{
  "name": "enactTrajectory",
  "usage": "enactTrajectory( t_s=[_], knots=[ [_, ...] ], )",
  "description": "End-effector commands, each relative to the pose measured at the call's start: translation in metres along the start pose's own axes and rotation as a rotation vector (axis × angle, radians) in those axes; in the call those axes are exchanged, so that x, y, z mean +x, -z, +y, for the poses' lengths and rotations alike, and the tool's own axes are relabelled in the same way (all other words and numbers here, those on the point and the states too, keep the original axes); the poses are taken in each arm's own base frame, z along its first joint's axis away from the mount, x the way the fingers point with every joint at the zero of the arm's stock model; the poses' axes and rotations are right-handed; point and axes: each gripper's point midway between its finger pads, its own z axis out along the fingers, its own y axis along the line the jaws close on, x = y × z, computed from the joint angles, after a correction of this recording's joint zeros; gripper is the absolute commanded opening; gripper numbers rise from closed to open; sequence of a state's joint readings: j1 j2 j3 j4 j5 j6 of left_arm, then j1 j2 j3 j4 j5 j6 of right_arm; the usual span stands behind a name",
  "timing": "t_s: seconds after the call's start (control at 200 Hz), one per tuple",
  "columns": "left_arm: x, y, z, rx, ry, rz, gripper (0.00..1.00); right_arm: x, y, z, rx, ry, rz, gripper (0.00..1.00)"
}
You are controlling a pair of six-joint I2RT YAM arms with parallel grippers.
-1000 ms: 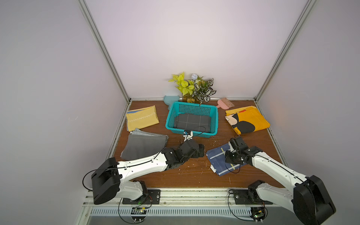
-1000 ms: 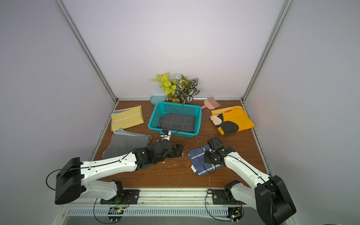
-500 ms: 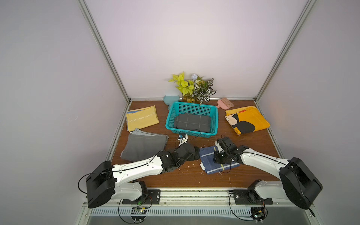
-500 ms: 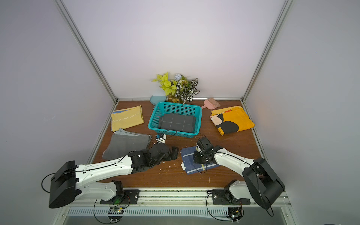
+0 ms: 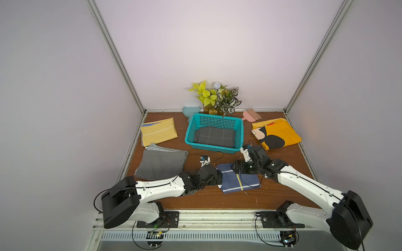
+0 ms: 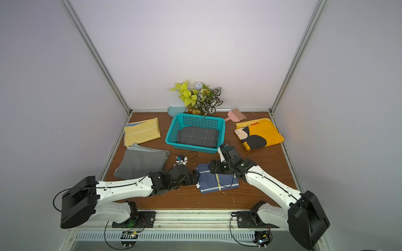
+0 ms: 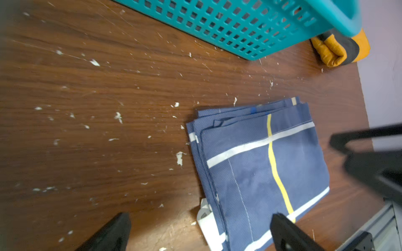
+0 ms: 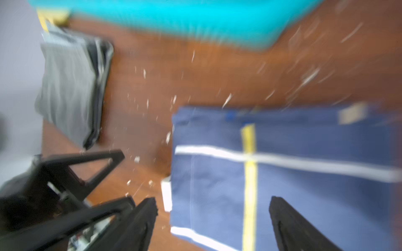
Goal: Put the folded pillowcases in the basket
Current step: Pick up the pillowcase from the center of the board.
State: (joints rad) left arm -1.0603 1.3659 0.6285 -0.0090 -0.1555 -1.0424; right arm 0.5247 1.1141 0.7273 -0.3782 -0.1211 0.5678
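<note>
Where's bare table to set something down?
Bare: front strip between blue cloth and the rail; gap between yellow cloth and basket; right side, in front of orange cloth. Crowded: the middle, where left gripper and right gripper meet at the blue cloth.

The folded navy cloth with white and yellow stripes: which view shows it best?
Left wrist view: the folded navy cloth is sharp, layers visible. Right wrist view blurs it; in both top views arms hide part.
</note>
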Motion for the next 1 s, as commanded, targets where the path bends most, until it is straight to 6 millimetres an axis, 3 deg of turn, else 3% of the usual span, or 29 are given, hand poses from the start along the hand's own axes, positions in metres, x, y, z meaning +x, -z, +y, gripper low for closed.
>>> enactTrajectory(
  t_s=[0.0,0.125,0.31,0.566,0.641,0.746,0.836,0.871,0.901,0.991],
  knots=[
    [0.003,-0.013,-0.029,0.096,-0.024,0.05,1.0,0.002,0.006,-0.066,0.188,0.004,0.04,0.98],
    [0.009,-0.032,-0.043,0.121,-0.04,0.097,0.99,0.006,-0.004,-0.09,0.224,-0.034,0.05,0.99],
    [0.019,-0.047,-0.039,0.104,-0.036,0.139,0.99,0.022,-0.023,-0.089,0.136,-0.118,0.103,0.98],
    [0.031,-0.059,-0.026,0.102,-0.008,0.176,1.0,0.061,-0.042,-0.08,0.038,-0.158,0.192,0.88],
    [0.035,-0.062,-0.028,0.116,-0.012,0.19,0.94,0.067,-0.044,-0.076,0.032,-0.148,0.209,0.87],
    [0.037,-0.065,-0.024,0.106,-0.01,0.195,0.81,0.071,-0.044,-0.073,0.026,-0.142,0.213,0.81],
    [0.04,-0.066,-0.019,0.087,-0.013,0.198,0.66,0.074,-0.045,-0.069,0.017,-0.133,0.216,0.68],
    [0.041,-0.067,-0.016,0.077,-0.015,0.2,0.54,0.076,-0.046,-0.068,0.015,-0.133,0.221,0.61],
    [0.04,-0.067,-0.015,0.071,-0.015,0.196,0.45,0.078,-0.047,-0.068,0.015,-0.134,0.225,0.5],
    [0.04,-0.067,-0.009,0.045,-0.014,0.191,0.08,0.083,-0.051,-0.068,0.016,-0.136,0.236,0.21]
  ],
)
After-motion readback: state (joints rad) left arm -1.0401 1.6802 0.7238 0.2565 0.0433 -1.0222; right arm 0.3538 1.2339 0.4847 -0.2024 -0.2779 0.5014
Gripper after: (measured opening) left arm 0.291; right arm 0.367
